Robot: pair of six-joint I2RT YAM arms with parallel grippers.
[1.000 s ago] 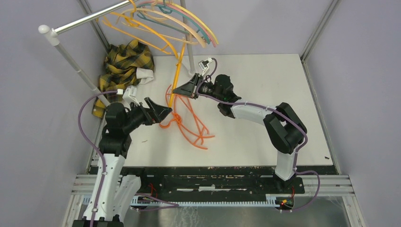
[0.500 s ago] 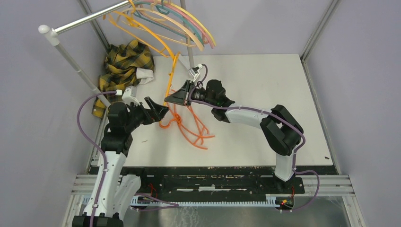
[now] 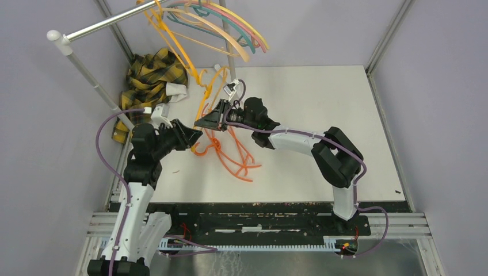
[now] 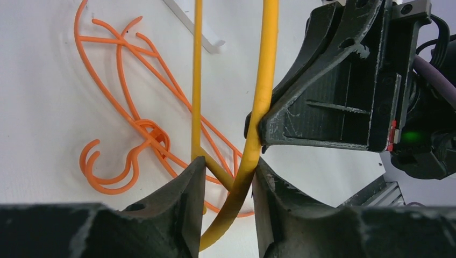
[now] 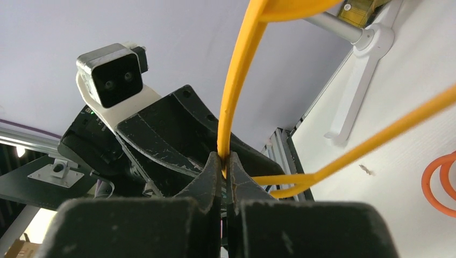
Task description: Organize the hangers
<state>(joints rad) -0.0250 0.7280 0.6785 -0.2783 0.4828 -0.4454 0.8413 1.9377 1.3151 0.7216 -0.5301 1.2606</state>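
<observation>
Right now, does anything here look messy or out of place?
Yes. Several orange hangers lie tangled in a heap on the table, not up on the rack with the other hangers. A plaid cloth sits crumpled in the far left corner.

The right gripper [image 3: 200,122] reaches left across the white table [image 3: 322,98], its closed tip on a yellow hanger [image 3: 199,102] that rises toward the rack pole [image 3: 109,22]. The left gripper [image 3: 193,135] sits just beside it at the same hanger's lower end. Orange hangers [image 3: 233,158] lie tangled on the table just beneath, pastel hangers [image 3: 230,26] hang from the pole, and a plaid cloth [image 3: 152,75] lies bunched in the far left corner.
</observation>
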